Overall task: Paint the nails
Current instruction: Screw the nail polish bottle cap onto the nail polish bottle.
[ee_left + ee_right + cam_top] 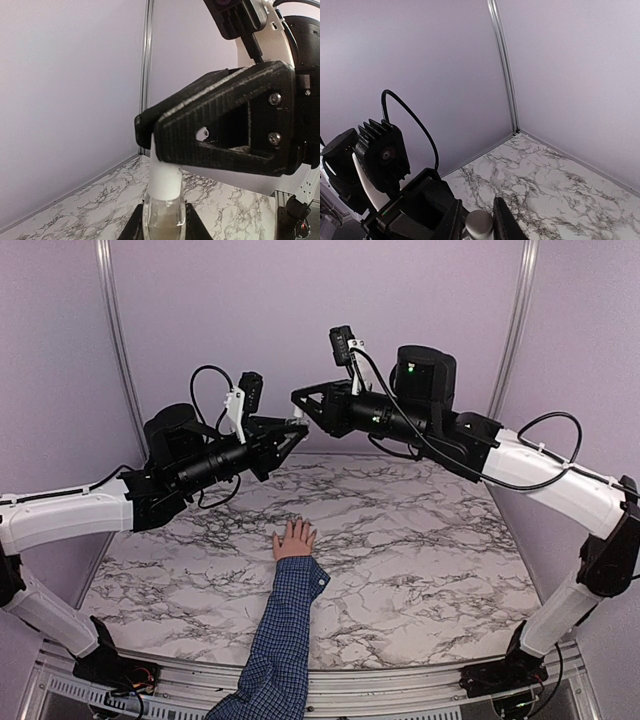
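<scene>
The left gripper [292, 432] pinches a clear polish bottle [162, 217] and the right gripper [303, 403] clamps its white cap [166, 180], while the nails [298, 526] lie well below the bottle on the marble table [420, 530], fingers pointing toward it, about equally near both arms.

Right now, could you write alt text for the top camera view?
Two black-and-white robot arms meet above a marble table, left hand and right hand both closed on a small bottle. Below, a small human hand in a blue checked sleeve lies flat.

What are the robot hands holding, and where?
The left jaws clamp a small clear bottle by its glass body; the right jaws pinch its white cap.
</scene>
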`<state>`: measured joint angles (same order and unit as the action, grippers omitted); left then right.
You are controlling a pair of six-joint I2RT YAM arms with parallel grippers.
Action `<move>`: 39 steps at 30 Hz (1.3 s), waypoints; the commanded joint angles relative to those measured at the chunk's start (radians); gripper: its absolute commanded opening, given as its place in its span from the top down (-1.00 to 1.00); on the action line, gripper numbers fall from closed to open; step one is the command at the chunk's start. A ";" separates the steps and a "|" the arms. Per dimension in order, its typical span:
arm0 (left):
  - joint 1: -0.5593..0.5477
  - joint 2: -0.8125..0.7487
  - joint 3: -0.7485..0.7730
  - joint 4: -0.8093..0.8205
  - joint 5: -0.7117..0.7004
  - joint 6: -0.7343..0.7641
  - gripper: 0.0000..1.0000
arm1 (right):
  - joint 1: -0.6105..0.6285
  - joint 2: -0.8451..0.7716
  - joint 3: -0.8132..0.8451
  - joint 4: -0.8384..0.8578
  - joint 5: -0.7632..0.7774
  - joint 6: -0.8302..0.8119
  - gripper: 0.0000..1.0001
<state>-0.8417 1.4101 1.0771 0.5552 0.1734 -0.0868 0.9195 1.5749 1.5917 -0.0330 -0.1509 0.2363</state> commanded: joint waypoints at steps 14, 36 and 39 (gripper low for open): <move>0.067 -0.080 -0.018 0.071 0.573 -0.119 1.00 | -0.091 -0.150 -0.082 0.074 -0.546 -0.129 -0.21; 0.039 0.022 0.111 0.072 0.888 -0.281 1.00 | -0.068 -0.094 -0.033 0.096 -0.862 -0.154 0.07; 0.038 0.029 0.115 0.072 0.893 -0.284 1.00 | -0.054 -0.084 -0.035 0.085 -0.862 -0.165 0.18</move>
<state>-0.7998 1.4281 1.1496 0.5884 1.0298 -0.3553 0.8413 1.4769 1.5200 0.0334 -0.9905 0.0772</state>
